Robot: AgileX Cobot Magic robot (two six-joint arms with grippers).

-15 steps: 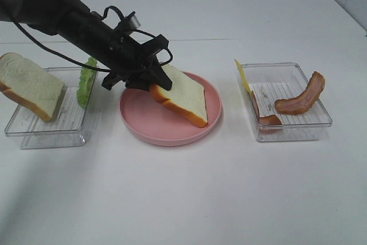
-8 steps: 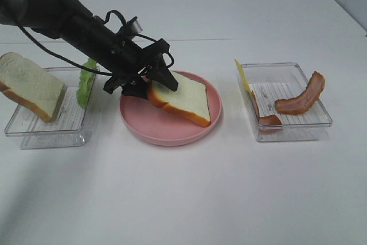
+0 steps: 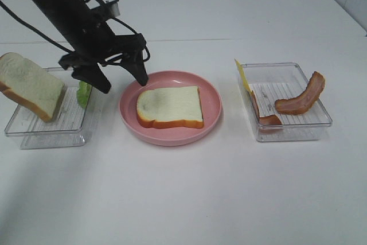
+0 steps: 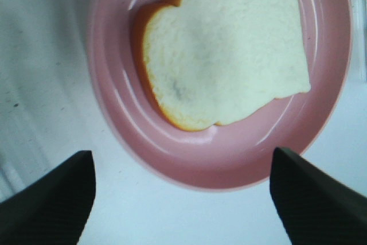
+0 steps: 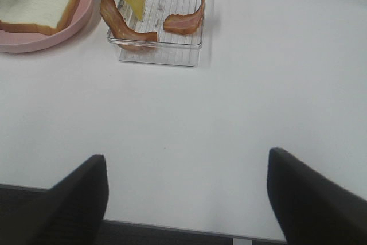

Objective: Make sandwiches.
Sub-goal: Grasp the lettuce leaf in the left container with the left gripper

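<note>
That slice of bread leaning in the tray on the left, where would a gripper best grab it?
Probably by its raised upper edge, coming down from above. The bread slice stands tilted in the left tray, well above the rim, so open jaws could close across its thickness, one on each flat face.

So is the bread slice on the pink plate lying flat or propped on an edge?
Flat. The bread slice lies face up inside the pink plate; the open left end effector is clear of it.
</note>
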